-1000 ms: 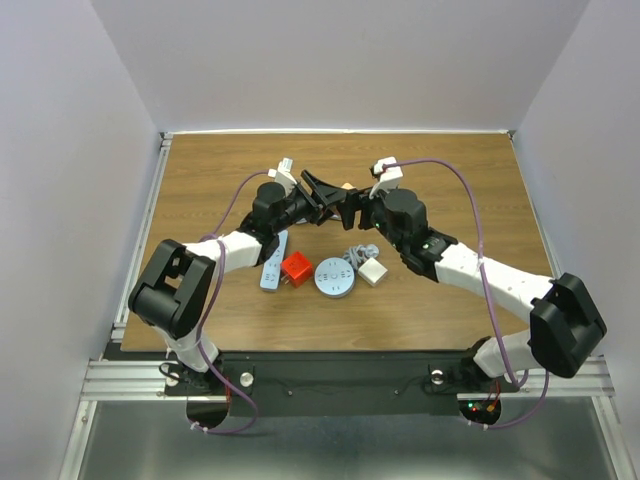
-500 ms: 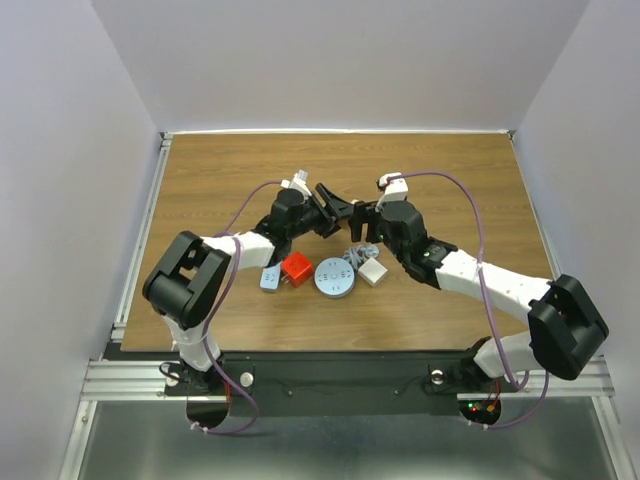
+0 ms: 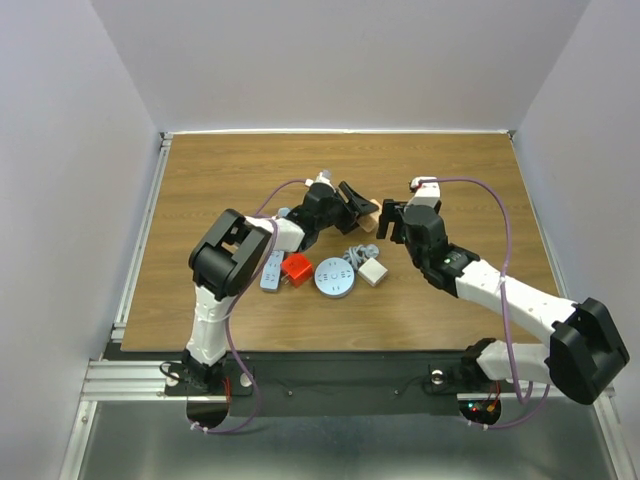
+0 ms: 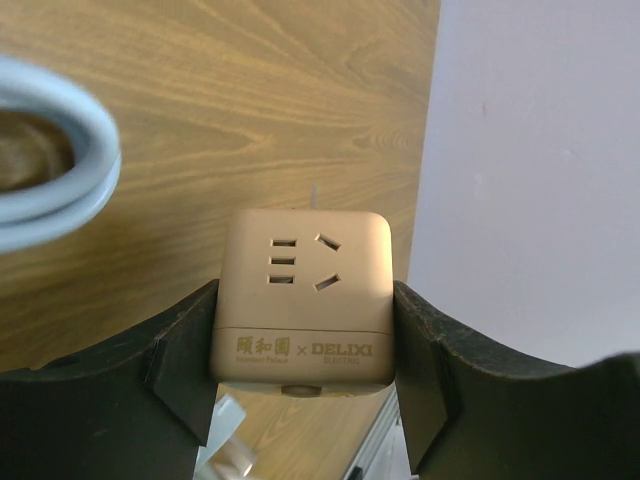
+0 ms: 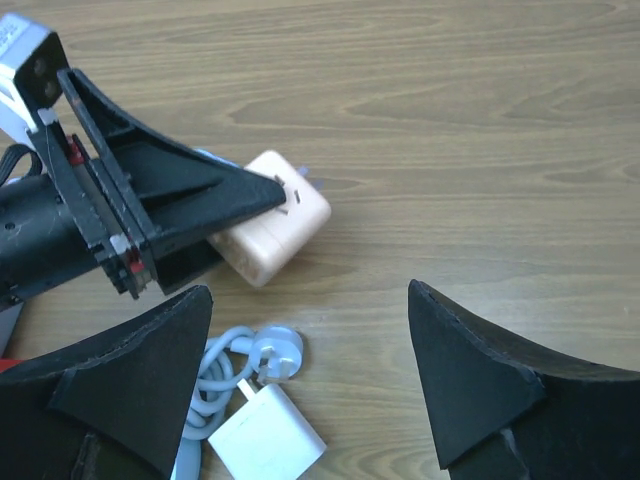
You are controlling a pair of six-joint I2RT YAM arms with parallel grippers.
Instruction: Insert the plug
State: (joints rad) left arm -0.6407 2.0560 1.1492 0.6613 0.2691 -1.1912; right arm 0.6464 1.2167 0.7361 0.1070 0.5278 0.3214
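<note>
Two jobs share this step, as I judge it. The left fingers [image 4: 180, 365] are clamped on opposite sides of the beige rounded-cube plastic socket block [image 4: 303, 300], held out over the wooden counter [image 3: 460, 180]. The right fingers [image 5: 470, 385] stand wide apart with nothing between them. The pale grey three-pin plug [image 5: 277, 352] lies flat on the counter at the end of its looped grey cable [image 5: 222, 375], just beside a white square charger block [image 5: 268, 437] and near the socket block. To do this well, the right fingers should come down squarely over the plug's body, not the cable, and close without catching the charger block. The pins should be left bare and pointing outward. Once the plug is lifted, its pins need turning to match the angled slots on a free face. The push should then run straight along the pins while the left grip stays firm enough to brace the block.
</note>
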